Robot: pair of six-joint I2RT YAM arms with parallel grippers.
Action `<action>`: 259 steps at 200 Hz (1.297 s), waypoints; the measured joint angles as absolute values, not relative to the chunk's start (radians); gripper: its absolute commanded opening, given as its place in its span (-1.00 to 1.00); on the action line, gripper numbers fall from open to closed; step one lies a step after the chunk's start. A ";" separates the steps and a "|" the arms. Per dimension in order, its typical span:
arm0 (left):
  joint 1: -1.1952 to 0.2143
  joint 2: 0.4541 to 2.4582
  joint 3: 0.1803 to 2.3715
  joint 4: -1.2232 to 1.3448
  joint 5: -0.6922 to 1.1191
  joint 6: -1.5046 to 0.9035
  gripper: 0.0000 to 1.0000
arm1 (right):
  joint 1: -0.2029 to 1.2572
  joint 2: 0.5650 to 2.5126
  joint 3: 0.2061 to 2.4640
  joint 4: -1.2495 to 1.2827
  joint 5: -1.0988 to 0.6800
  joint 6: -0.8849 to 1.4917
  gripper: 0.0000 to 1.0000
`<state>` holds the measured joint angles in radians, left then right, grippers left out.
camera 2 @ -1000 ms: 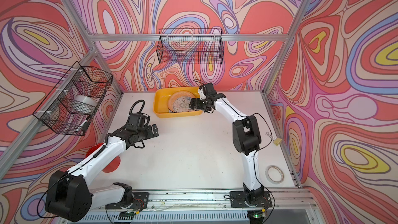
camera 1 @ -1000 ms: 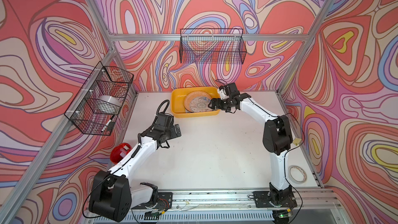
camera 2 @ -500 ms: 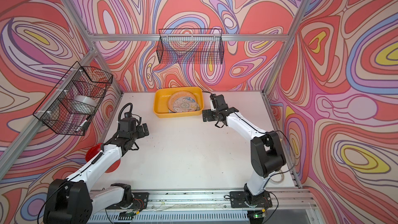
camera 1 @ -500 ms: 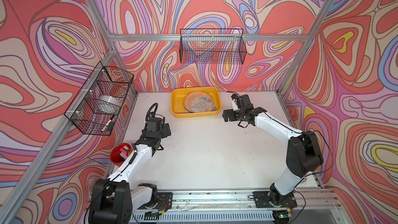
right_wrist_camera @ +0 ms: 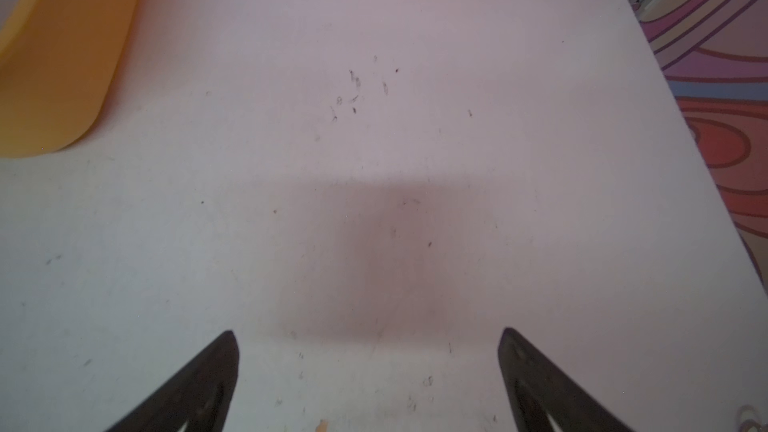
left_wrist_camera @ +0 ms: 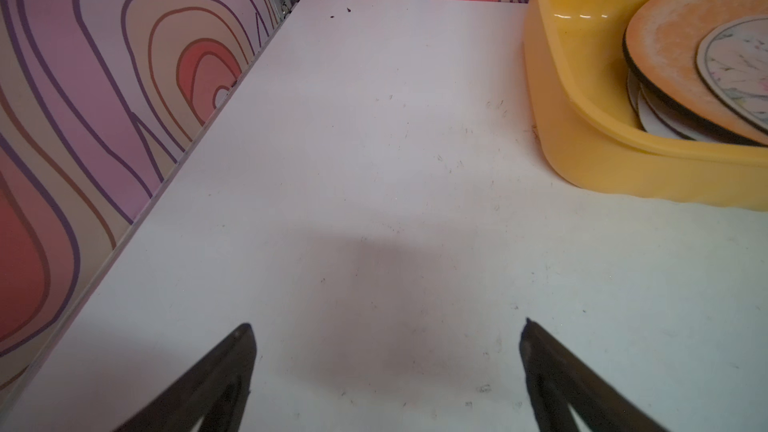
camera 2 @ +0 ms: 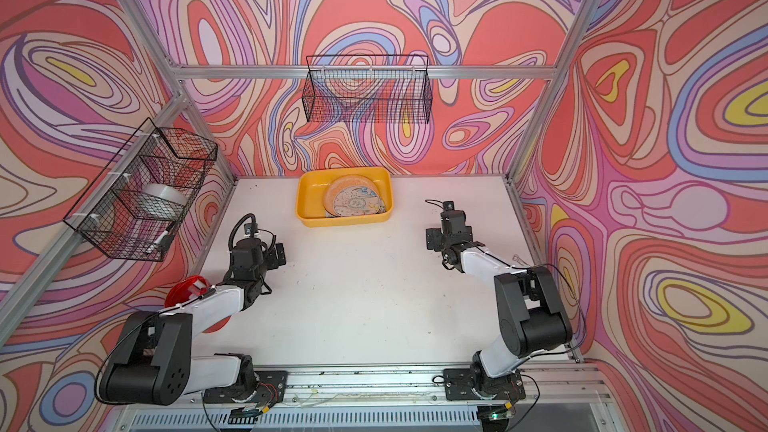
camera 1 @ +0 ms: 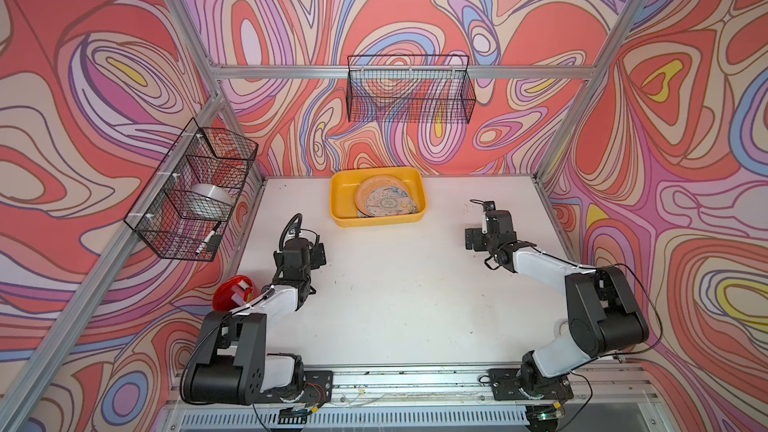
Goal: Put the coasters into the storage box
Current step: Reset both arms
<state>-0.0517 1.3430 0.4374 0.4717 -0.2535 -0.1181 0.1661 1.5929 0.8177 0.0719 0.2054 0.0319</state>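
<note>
Both arms have pulled back from the box (camera 1: pixel 374 221). The right tool (right_wrist_camera: pixel 368 331), which was at the box's right rim a second ago, now hovers over bare bench (camera 1: pixel 395 305) on the right. The left tool (left_wrist_camera: pixel 387 324) has drawn away to the left. Each tool stands fully spread and holds nothing, with only white bench between its dark tips.

All the coasters (camera 1: pixel 384 201) I can find lie in a loose, overlapping pile in the right part of the yellow box, at the far middle of the bench. None shows on the bench itself, so the job looks finished or nearly so.

The top discs are printed cream and blue. An orange coaster (left_wrist_camera: pixel 673 47), mottled and matt with a dark underside, sits tilted over paler ones.

They look thin, light and fairly stiff, likely grippy rather than slick, and not fragile. Lying flat, one gives little to pinch. The best hold is probably an overhanging edge, pinched top and bottom. The box is smooth, glossy plastic with rounded corners and a raised rim.
</note>
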 measured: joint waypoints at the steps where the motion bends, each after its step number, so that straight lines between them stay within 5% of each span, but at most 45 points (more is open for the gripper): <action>1: -0.051 1.344 0.437 0.475 -0.253 -0.118 1.00 | 0.165 1.594 0.817 0.076 0.205 0.031 0.97; 141: 0.025 1.447 0.347 0.818 -0.120 -0.104 1.00 | 0.006 1.692 0.468 0.834 0.065 0.013 0.96; 259: -0.025 1.527 0.356 0.904 -0.099 -0.056 1.00 | 0.007 1.703 0.459 0.944 0.062 0.013 0.97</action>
